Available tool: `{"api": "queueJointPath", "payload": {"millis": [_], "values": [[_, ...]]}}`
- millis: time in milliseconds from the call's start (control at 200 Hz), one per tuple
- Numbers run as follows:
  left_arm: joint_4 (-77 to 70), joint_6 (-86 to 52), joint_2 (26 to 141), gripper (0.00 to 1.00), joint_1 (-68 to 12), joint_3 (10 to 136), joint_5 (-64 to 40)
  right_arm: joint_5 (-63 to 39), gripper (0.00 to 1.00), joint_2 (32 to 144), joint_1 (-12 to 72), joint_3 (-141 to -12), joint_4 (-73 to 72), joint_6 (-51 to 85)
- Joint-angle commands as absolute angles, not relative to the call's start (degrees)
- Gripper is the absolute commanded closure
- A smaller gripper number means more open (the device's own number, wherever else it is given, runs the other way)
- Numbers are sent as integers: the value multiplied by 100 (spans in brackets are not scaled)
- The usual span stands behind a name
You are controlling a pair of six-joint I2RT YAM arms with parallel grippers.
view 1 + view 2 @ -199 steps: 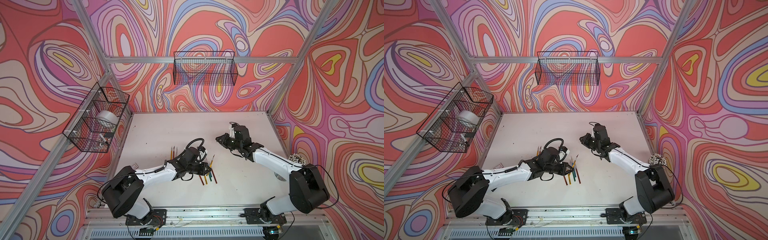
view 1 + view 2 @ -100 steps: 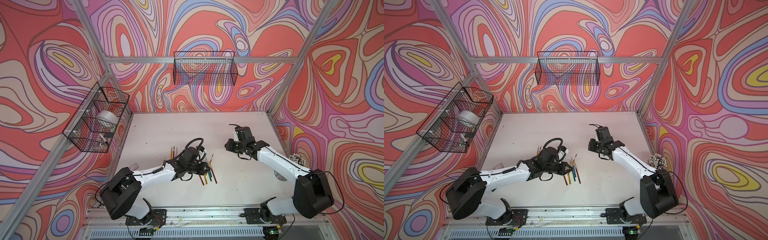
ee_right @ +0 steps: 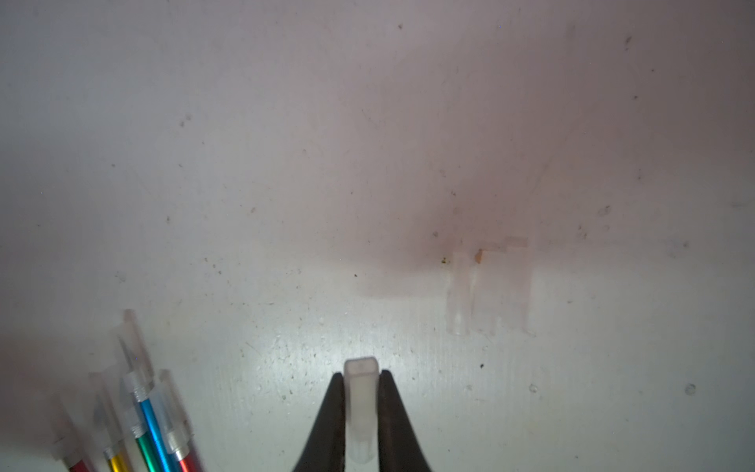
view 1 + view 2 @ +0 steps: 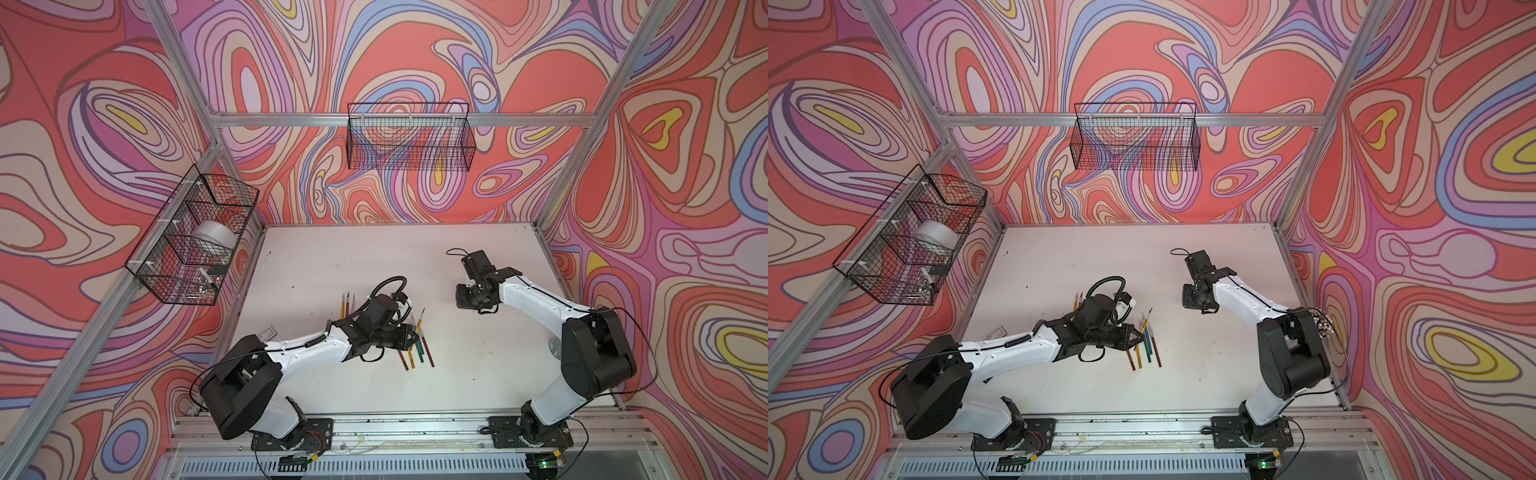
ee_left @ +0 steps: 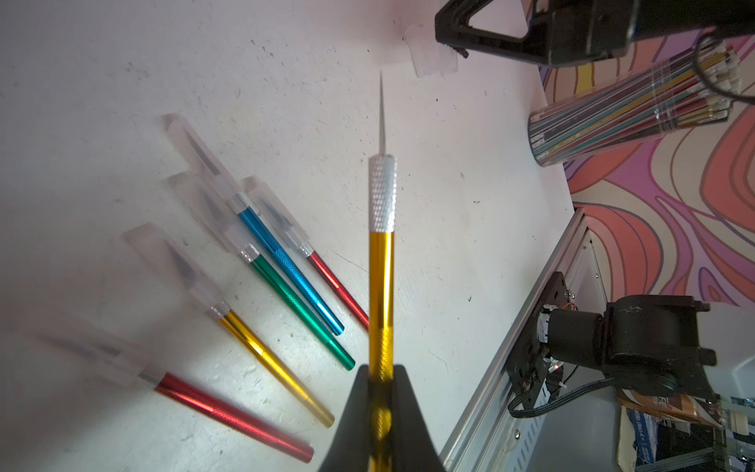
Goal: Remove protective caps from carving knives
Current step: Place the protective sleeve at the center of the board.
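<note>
My left gripper [image 5: 380, 378] is clamped on a gold carving knife [image 5: 381, 282], whose bare blade points straight away from the jaws. Just beside it, 5 capped knives [image 5: 300, 308] lie fanned on the table [image 5: 102, 61]. My right gripper [image 3: 361, 374] is closed on 1 protective cap [image 3: 360, 412]. A few loose caps [image 3: 488, 294] lie near, ahead of it, on the same surface.

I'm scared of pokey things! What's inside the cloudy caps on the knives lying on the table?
Dark pointed blades show through the translucent whitish plastic caps on the thin metallic carving knives. Blur hides their edges.
</note>
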State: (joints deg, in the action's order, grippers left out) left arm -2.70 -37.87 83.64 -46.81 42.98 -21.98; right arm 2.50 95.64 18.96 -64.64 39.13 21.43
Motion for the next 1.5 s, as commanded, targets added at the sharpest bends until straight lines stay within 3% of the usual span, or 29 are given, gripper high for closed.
{"api": "queueJointPath", "payload": {"millis": [0, 941, 1497], "values": [[-128, -3705, 8175, 98, -4691, 4289, -2091, 546, 90, 9817, 1829, -6676, 4120, 2013], [-77, -3657, 8305, 99, -4688, 4351, -2074, 747, 89, 10791, 1565, -7066, 3981, 1912], [-121, -3670, 8239, 99, -4687, 4245, -2048, 703, 79, 10758, 1556, -7092, 3972, 1920]]}}
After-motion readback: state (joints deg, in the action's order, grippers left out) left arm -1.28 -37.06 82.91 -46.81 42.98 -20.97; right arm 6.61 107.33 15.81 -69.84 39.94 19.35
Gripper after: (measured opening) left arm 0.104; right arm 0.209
